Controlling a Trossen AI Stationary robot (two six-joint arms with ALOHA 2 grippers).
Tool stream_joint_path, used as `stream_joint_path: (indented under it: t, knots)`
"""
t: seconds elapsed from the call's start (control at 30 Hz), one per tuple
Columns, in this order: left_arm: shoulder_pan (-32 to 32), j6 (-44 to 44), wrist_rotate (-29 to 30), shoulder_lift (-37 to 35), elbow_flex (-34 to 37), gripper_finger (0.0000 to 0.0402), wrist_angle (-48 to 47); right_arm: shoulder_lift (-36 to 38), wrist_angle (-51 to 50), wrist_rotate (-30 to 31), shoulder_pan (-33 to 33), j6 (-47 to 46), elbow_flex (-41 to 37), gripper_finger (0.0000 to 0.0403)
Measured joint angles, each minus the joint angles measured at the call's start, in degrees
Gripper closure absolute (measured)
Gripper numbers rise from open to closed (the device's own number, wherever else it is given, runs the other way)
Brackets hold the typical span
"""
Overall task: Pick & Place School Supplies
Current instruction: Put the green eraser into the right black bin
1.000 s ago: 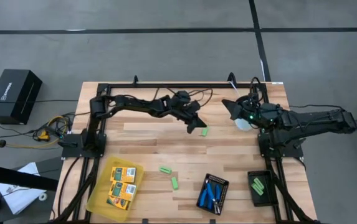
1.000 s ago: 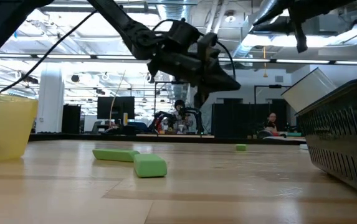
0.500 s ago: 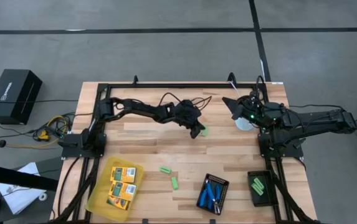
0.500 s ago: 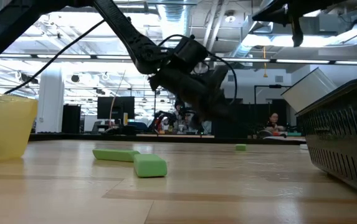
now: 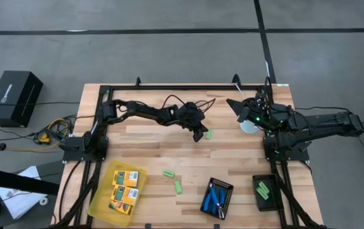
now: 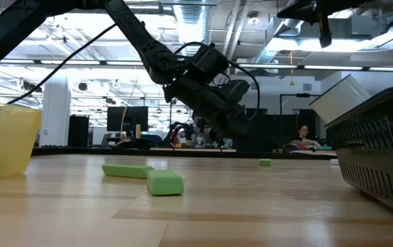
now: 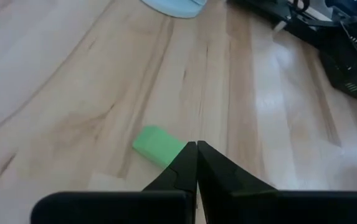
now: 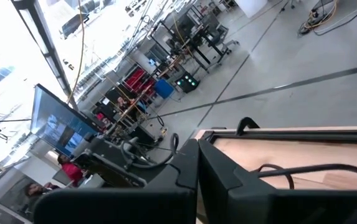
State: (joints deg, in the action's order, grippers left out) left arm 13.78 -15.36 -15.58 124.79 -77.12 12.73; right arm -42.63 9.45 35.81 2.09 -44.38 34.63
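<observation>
The light wooden plank counter stands on a grey floor marked with dark lines. A black box sits on the floor beside it, near some white papers. Far behind, the big room has long ceiling lights, desks and a person sitting.

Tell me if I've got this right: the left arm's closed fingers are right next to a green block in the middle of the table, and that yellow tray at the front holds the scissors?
Not quite. The yellow tray holds the yellow-orange packs; the scissors lie in a black tray, as the high view shows. The rest stands: the left gripper, shut, is beside a green block.
</observation>
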Motion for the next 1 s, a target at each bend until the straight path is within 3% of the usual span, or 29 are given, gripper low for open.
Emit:
stream_joint_path:
  t: [0.33,1.0]
  knots:
    - [-0.7,-2.0,-0.4,4.2,0.0,0.0401,-0.3,0.0,0.1,0.0,0.0,0.0,0.0,0.0402]
    - [-0.3,-1.6,-0.8,2.7,-0.6,0.0401,1.3,0.0,-0.2,0.0,0.0,2.4,0.8,0.0403]
